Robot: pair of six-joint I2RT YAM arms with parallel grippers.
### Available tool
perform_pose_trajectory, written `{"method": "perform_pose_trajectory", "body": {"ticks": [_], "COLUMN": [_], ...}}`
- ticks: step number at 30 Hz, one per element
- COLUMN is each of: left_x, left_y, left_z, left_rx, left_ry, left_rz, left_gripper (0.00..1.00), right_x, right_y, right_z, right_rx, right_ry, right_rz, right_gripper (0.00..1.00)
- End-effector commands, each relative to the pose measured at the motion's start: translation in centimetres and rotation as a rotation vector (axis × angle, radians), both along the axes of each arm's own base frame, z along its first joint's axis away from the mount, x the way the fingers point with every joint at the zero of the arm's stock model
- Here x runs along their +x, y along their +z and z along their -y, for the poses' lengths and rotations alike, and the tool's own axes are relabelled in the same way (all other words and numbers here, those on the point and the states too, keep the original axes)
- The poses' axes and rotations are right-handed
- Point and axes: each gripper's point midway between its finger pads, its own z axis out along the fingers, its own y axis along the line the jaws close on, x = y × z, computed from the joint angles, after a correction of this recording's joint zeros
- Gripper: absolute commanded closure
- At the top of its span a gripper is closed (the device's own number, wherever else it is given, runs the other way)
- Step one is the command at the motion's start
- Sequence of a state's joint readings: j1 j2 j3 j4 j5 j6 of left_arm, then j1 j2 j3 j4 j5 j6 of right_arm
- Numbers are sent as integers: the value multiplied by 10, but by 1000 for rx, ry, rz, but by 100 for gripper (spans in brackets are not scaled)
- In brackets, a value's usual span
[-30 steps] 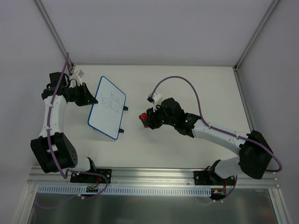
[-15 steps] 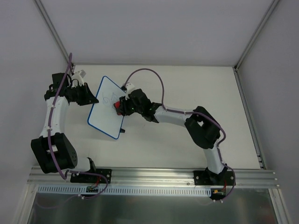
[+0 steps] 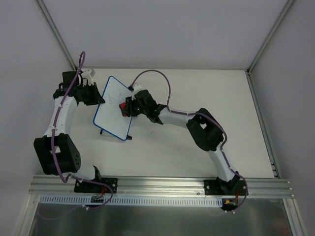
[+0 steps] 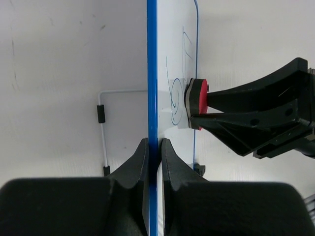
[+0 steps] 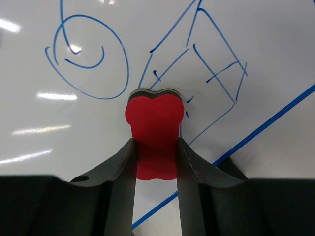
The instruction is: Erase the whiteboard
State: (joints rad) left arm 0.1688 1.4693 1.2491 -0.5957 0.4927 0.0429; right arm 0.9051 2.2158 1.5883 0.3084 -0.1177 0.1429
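Black fingers (image 5: 123, 162) on the right gripper (image 5: 155, 147) are clamped tight on both sides of a little red eraser (image 5: 155, 113), the bone-shaped kind, and its dark felt end is pushed flat against the whiteboard (image 3: 112, 110). It's sitting right on the drawing too, with a blue spiral (image 5: 78, 63) just up and to the left of it and a boxy scribble (image 5: 216, 64) up to the right, and some of that ink is already wiped where the wrist camera looks. Over on the other side, the left gripper (image 4: 153, 147) has its two fingers pinched on the board's thin blue rim (image 4: 152, 59), one finger on the front face and one on the back, so from that wrist you see the board almost edge-on with the eraser touching the written side. Behind the board there's a thin white wire stand (image 4: 103, 132) with small black feet. From the overhead view the board sits tilted at the back left of the white table (image 3: 197, 83), squeezed between the two grippers, left arm curling in from the left edge and the right arm stretched far across from its base at the near right. Can't tell if the board's feet are actually resting on the table or lifted a bit. A purple cable (image 3: 152, 78) loops up over the right wrist.
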Motion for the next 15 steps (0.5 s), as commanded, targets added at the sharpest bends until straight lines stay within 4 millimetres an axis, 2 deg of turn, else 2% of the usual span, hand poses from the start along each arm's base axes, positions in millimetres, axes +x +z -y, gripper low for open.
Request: {"method": "perform_pose_trajectory", "body": {"ticks": [1,5,7,12,15], "left_x": [-48,-53,-57,-69,-77], "left_y": [-59,-62,-63,-68,-71], "left_z": [30,30,32,37,38], "left_rx": [20,36,26,1,-2], "left_ry": [-128,-149,-156,-171,-175], "left_rz": [-271,-269,-276,-317,-347], "left_gripper": [100,100,100,100,100], "right_x": [22,39,41,32,19], "right_y": [-31,-50,-50,-30,-13], "right_z": [9,36,43,34,17], "right_rx": [-13,-50,-48,-19,0], "right_ry": [-64,-129,-132,-58,14], "right_rz": [-54,-123,-134,-114,-90], "right_gripper": [100,100,100,100,100]}}
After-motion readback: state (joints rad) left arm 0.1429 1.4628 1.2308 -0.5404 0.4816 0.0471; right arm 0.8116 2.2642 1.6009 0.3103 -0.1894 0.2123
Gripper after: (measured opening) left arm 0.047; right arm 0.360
